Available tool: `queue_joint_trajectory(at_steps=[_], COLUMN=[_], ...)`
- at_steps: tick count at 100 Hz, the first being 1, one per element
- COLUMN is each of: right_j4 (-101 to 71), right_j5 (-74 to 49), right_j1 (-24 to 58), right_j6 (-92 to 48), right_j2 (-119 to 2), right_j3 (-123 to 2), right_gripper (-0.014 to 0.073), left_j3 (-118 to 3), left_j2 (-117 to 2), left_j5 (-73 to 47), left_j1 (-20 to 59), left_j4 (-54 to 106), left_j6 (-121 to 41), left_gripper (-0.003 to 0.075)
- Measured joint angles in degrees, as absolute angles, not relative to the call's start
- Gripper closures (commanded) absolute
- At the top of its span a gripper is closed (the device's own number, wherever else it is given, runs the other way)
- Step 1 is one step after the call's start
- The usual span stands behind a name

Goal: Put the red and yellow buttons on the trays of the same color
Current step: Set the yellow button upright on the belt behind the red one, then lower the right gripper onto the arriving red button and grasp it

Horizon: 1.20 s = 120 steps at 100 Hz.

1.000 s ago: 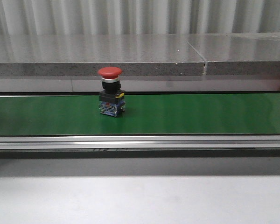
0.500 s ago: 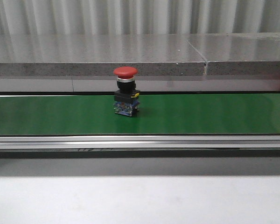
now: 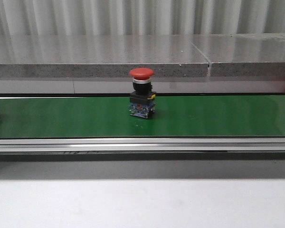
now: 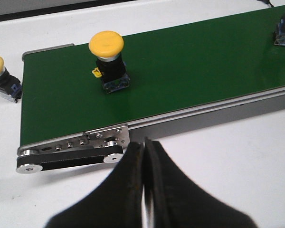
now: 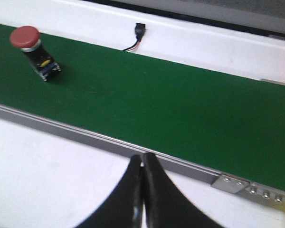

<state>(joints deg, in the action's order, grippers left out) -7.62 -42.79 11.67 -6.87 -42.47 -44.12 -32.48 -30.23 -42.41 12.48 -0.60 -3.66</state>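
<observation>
One red button (image 3: pixel 142 93) stands upright mid-belt (image 3: pixel 218 116). I see a yellow button (image 4: pixel 109 61) upright near the belt's end, another (image 4: pixel 2 78) standing on the tabletop (image 4: pixel 237 156) beside it. Both my left claw (image 4: pixel 144 190) and right claw (image 5: pixel 141 190) are pinched closed, empty.

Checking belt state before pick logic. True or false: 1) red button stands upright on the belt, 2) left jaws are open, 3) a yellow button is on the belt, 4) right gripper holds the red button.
1) True: the red button stands upright on the green belt.
2) False: the left gripper is shut, empty.
3) True: a yellow button stands on the belt.
4) False: the right gripper is shut on nothing, apart from the button.
</observation>
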Motion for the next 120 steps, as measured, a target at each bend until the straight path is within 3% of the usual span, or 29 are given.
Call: queue_joint_trajectory(at_steps=[9, 26, 35, 97, 109, 120], right_j4=[-7.7, -7.8, -7.8, -8.9, -8.9, -8.5], right_j5=[-44.8, -46.4, -47.2, -59.7, -58.7, -56.7], right_j1=[15.0, 19.8, 21.6, 26.4, 26.4, 26.5], right_j6=[-6.9, -6.9, -6.9, -12.9, -14.9, -15.8], right_j2=[-48.2, -59.5, -64.4, -97.8, -101.5, -103.7], right_j3=[-48.1, -54.4, -58.0, -84.5, -86.8, -87.4], right_gripper=[0.0444, 0.0054, -0.0028, -0.0023, 0.0027, 0.0135], left_j3=[-32.5, -32.5, -32.5, -32.5, -32.5, -32.5], left_j2=[-30.2, -30.2, -30.2, -30.2, -30.2, -30.2], left_j5=[-43.0, -43.1, -43.2, -43.2, -43.2, -43.2], left_j1=[12.5, 12.5, 12.5, 12.5, 12.5, 12.5], left_j4=[-0.6, -0.5, -0.5, -0.5, -0.5, -0.5], left_j6=[-3.7, -3.7, -3.7, -3.7, -3.7, -3.7], left_gripper=[0.0741, 0.0741, 0.0741, 0.0741, 0.0741, 0.0741])
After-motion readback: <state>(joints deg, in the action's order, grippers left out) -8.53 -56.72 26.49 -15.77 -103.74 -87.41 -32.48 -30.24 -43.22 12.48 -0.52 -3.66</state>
